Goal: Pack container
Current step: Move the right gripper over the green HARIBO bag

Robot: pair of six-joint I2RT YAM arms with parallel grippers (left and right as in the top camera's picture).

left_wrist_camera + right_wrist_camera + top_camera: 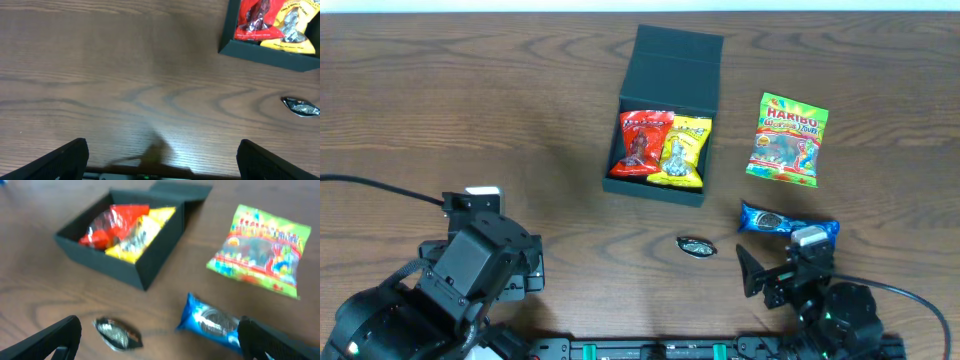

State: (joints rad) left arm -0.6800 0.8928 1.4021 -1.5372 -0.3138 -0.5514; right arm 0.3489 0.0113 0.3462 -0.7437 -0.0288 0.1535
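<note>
The container (pixel 655 190), a dark square box, stands at mid-table with its flap lid (pixel 678 52) open at the back. Inside it lie a red packet (pixel 640 142) and a yellow packet (pixel 684 150). My left gripper (pixel 162 148) is open over bare wood, with the container (pixel 265 54) far off to its upper right. My right gripper (pixel 160 326) is open and well above the table. A small silver-wrapped candy (pixel 118 333) and a blue cookie packet (pixel 210 322) lie between and just ahead of its fingers, neither held.
A green Haribo bag (pixel 787 140) lies right of the container, with the blue cookie packet (pixel 785 222) below it. The silver candy (pixel 697 246) sits in front of the container. The left arm (pixel 470 270) fills the near left corner.
</note>
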